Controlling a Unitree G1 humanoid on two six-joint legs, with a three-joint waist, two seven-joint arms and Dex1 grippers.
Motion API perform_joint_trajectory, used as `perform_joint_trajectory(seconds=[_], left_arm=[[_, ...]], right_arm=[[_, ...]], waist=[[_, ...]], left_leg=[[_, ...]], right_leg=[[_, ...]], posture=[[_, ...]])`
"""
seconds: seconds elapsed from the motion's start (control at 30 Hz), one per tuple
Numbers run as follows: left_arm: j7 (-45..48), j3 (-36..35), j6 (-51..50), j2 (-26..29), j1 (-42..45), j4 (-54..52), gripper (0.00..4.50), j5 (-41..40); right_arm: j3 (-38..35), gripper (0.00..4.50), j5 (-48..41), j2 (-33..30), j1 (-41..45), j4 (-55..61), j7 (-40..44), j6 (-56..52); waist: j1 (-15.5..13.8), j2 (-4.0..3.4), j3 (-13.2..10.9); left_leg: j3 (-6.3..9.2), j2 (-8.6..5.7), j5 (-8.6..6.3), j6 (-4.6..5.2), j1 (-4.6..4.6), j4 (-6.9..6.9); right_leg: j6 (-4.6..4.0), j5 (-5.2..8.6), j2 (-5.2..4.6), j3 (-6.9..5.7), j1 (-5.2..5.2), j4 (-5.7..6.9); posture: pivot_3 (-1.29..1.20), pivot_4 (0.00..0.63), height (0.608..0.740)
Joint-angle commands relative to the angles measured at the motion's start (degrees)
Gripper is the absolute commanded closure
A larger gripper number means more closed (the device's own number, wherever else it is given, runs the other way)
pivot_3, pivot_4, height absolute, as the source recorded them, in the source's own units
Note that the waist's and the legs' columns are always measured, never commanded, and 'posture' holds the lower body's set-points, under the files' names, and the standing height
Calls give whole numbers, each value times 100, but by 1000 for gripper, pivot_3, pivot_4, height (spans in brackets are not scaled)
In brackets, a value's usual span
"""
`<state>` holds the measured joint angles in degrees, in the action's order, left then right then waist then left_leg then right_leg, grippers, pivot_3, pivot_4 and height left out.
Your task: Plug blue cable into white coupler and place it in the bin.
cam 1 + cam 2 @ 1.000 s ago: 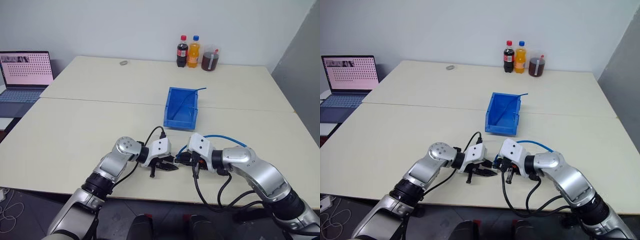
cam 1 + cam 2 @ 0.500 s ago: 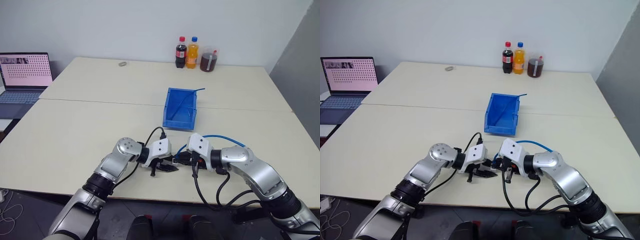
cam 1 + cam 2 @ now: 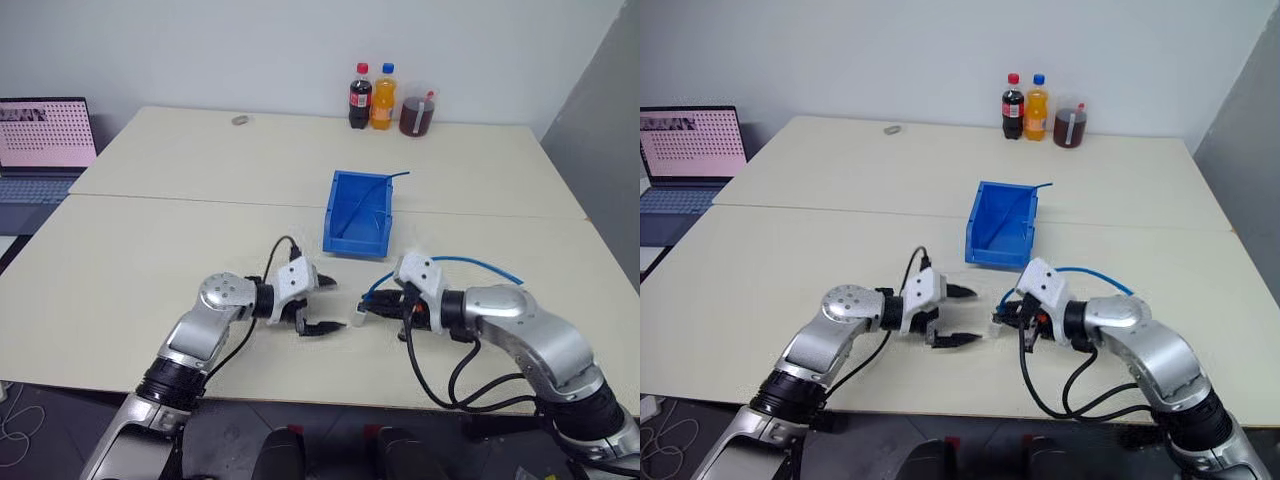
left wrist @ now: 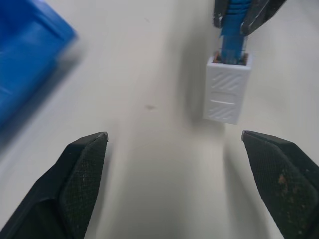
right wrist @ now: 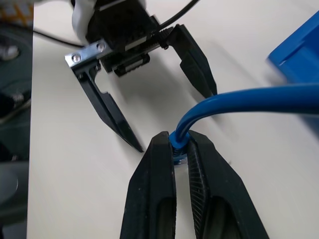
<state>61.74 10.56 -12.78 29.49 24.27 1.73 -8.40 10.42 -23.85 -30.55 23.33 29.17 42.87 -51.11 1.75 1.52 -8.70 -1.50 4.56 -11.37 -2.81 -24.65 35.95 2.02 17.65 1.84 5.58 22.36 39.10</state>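
The white coupler (image 4: 228, 94) sits on the plug end of the blue cable (image 4: 232, 35), low over the table. My right gripper (image 5: 180, 142) is shut on the blue cable just behind the plug. From there the cable arcs back to the right (image 3: 470, 262). My left gripper (image 3: 328, 306) stands open a short way left of the coupler (image 3: 357, 322), its fingers apart from it. The blue bin (image 3: 357, 215) stands just beyond both grippers, with a thin straight blue cable (image 3: 385, 185) leaning in it.
Two bottles (image 3: 371, 97) and a cup of dark drink (image 3: 417, 110) stand at the table's far edge. A small grey object (image 3: 241, 120) lies at the far left. A laptop (image 3: 45, 135) is off the table's left side.
My left gripper has opened, let go of the coupler and drawn back to the left. The right gripper, still shut on the cable, has risen a little with the coupler on the plug.
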Motion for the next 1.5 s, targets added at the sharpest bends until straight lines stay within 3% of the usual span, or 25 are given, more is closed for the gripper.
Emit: perform_joint_trajectory(seconds=[0.03,0.13,0.43,0.5,0.53,0.7,0.87,1.03,1.3,1.5], left_arm=[[-379,-427,-295,71,-79,-676,0,-244],[-818,-645,-765,40,22,-960,0,-289],[-1356,-844,-1516,-3,327,-1327,0,-593],[-1447,-845,-1531,1,352,-1315,0,-579],[-1481,-838,-1534,1,356,-1311,0,-574],[-1568,-807,-1467,22,342,-1262,0,-566],[-1579,-841,-1406,77,344,-1150,0,-563],[-1449,-1008,-1420,246,341,-977,0,-699],[-1578,-1716,-1743,711,88,-719,0,-910],[-1617,-2100,-1691,1050,-528,-966,0,-985]], right_arm=[[-855,4428,-491,145,581,-65,-201,-236],[-1153,4428,-659,294,1238,-772,-199,-130],[-660,4428,337,781,3139,-4212,-125,1350],[-617,3728,558,846,3521,-5035,-139,1599],[-603,3693,646,835,3683,-5382,-91,1676],[-295,2550,1083,404,4013,-6142,599,1910],[18,1419,1267,-351,3785,-5751,1551,1751],[222,107,1190,-1445,2781,-4270,2497,1516],[-912,44,499,-2281,434,-1872,2327,930],[-2105,44,152,-2073,-540,-1341,1602,879]], waist=[[4,-2,-3],[21,-9,-16],[13,-18,-41],[12,-20,-42],[12,-22,-44],[-15,-25,-47],[-11,-34,-55],[-27,-34,-56],[40,-38,-59],[34,-35,-61]], left_leg=[[0,0,0,0,0,0],[0,0,0,0,1,0],[-9,-3,0,0,-1,0],[-8,-2,0,0,-4,-1],[-10,-2,0,0,-4,-1],[-14,-3,0,0,-16,-2],[-20,-6,-1,0,-26,-4],[-17,-6,-1,0,-25,-9],[-13,0,-1,0,-22,-10],[-13,-1,0,-1,-16,2]], right_leg=[[0,0,0,0,0,0],[2,-1,0,-1,0,1],[-22,-17,0,6,4,-2],[-26,-19,1,3,8,-3],[-27,-19,1,5,10,-2],[-28,-19,-3,5,21,-4],[-29,-19,-7,8,34,-3],[-33,-17,-5,3,34,-3],[-33,-15,1,5,35,5],[-23,-14,-4,6,25,6]], posture=[[0,150,740],[0,150,740],[0,150,740],[0,150,740],[0,150,740],[0,150,740],[0,150,740],[0,150,740],[0,150,740],[0,150,740]])
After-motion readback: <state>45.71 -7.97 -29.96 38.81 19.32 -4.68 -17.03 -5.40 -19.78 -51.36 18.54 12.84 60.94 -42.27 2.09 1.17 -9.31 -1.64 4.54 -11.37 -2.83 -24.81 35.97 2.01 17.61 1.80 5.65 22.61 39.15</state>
